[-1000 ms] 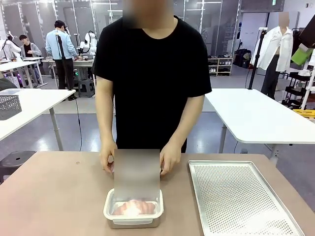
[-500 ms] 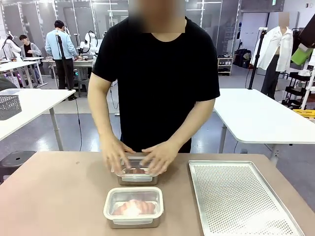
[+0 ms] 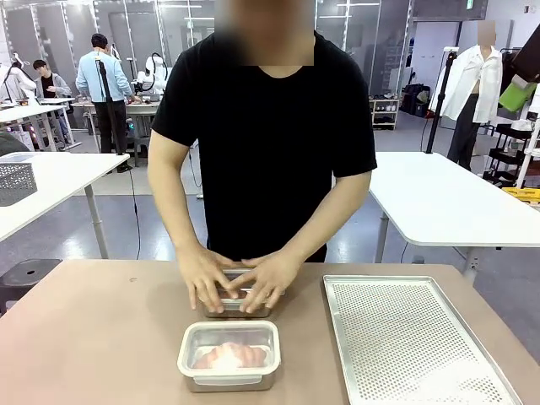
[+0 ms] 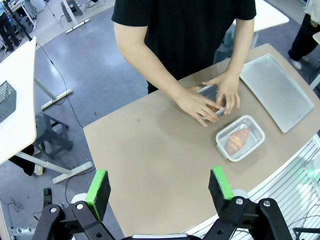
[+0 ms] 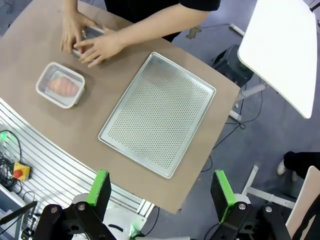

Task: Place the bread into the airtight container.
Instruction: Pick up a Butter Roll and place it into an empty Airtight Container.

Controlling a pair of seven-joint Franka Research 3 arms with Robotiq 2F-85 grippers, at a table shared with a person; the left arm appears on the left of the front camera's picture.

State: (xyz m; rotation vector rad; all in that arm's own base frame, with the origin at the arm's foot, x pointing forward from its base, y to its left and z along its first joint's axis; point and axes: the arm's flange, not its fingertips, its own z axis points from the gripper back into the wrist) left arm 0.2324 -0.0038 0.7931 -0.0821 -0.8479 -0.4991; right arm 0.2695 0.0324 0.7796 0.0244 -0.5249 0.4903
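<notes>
A person at the far side of the table presses both hands (image 3: 232,285) onto a second metal container (image 3: 237,302), while nearer the robot the bread (image 3: 229,356) lies inside the airtight container (image 3: 229,355), whose top looks uncovered (whether a clear lid sits on it cannot be told). A perforated baking tray (image 3: 405,337) lies just beside it on the brown table (image 3: 93,337), apart from both containers. Seen from its wrist camera, the left gripper (image 4: 159,186) hangs high above the table with its green-padded fingers spread wide and nothing between them; the right gripper (image 5: 160,187) likewise hovers high over the tray's near edge, fingers fully apart and empty. The loaf, pale and golden, looks light and soft, likely to dent or tear under a hard squeeze, so any hold would best be gentle, across its middle and along its short width. With the bread in the box, the placing itself appears done, and neither arm is near either container
</notes>
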